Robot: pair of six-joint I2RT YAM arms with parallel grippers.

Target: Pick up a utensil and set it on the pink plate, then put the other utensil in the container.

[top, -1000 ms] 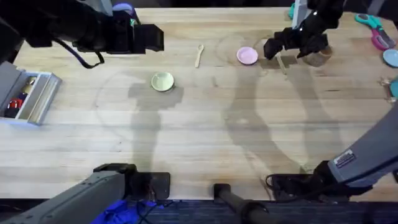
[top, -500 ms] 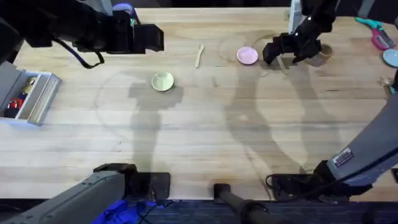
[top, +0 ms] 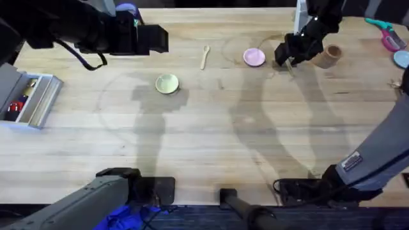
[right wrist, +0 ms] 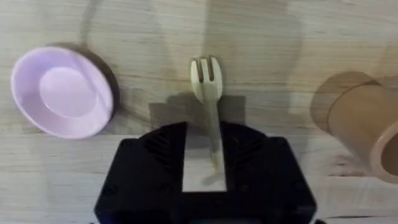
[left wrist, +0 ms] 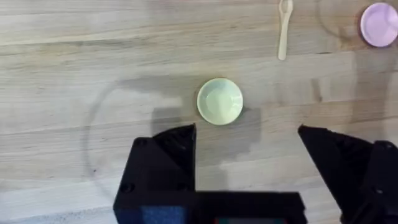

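Tabletop: right gripper (right wrist: 205, 163) closing around fork (right wrist: 208, 84).

a pale wooden plank table (top: 211, 140) carries, along its far side, a small pale wooden spoon (top: 204, 56), a small round pink plate (top: 254, 57), a small pale wooden fork (right wrist: 209, 99) and a tan-brown cylindrical cup (top: 328, 56) standing upright. nearer lies a pale yellow-green round dish (top: 167, 84).
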